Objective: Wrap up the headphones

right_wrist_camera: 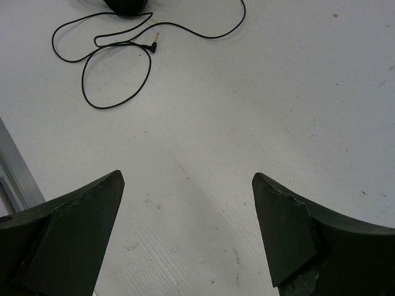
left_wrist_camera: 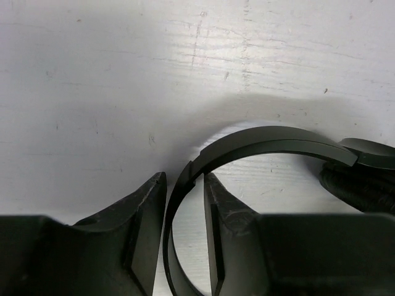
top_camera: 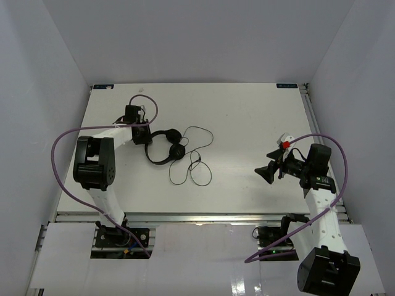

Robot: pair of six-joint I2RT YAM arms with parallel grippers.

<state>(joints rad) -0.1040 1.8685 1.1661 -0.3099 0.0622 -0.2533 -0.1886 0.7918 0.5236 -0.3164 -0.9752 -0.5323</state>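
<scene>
Straddling the thin curved headband (left_wrist_camera: 271, 139) of the black over-ear headphones (top_camera: 163, 148), the left gripper (left_wrist_camera: 184, 179) stands with its jaws parted rather than clenched. The band runs up between the two fingers, close against one pad, while bare white table (left_wrist_camera: 92, 92) shows between it and the other, so nothing looks pinched. Just beyond the fingertips the band arcs off to one side toward a round padded earcup (left_wrist_camera: 364, 163), lying flat on the surface. Farther out from this gripper, past the earcups, the long thin black cable (top_camera: 196, 161) sprawls in loose open loops, not wound round anything. The right gripper (right_wrist_camera: 188, 179) hangs well apart from all of it, jaws spread wide and empty, with only the cable's far loops and its small metal-tipped plug (right_wrist_camera: 154, 42) lying ahead of its fingers. Judged from this, the wrapping has not begun: the cable has yet to be gathered and coiled round the headphones, which is essentially the whole job.
</scene>
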